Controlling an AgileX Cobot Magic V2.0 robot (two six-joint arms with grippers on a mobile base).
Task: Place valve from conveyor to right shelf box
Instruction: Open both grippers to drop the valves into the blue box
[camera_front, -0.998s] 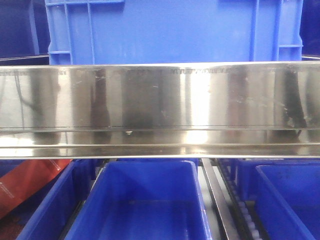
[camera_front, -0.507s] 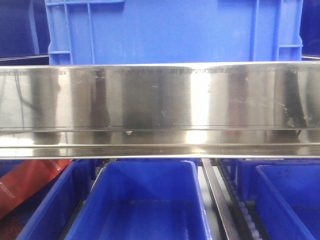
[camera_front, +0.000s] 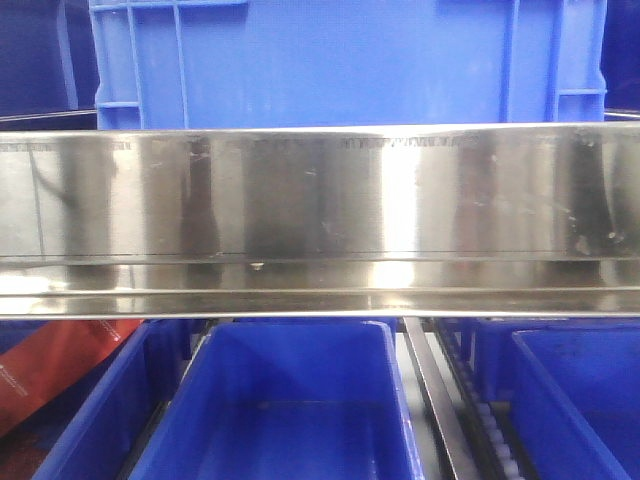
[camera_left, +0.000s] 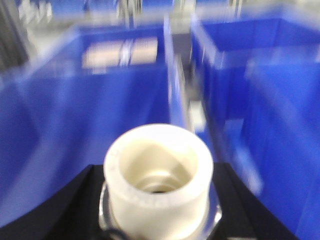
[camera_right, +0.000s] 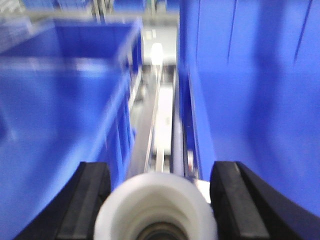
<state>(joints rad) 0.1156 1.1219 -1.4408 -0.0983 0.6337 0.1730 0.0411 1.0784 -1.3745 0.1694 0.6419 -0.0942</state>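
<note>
In the left wrist view a cream-white valve (camera_left: 150, 200) points its open round end at the camera, and my left gripper (camera_left: 157, 172) is shut on it between black fingers (camera_left: 75, 200). It hangs over a blue box (camera_left: 90, 110); the picture is blurred. The right wrist view shows a second white valve (camera_right: 155, 205) with my right gripper (camera_right: 160, 170) shut on it, above a steel roller track (camera_right: 160, 115) between blue boxes. The right shelf (camera_front: 320, 200) fills the front view as a broad mirror-like steel rail. The conveyor is out of view.
A big light-blue crate (camera_front: 350, 60) stands on the level above the rail. Below it are open blue boxes, one in the middle (camera_front: 290, 365) and one at the right (camera_front: 570, 400), parted by a roller track (camera_front: 430, 400). A red object (camera_front: 50, 370) lies at lower left.
In the front view only the reflections on the steel rail have shifted a little, with the dark patch at its right end faded. The boxes stand as before.
</note>
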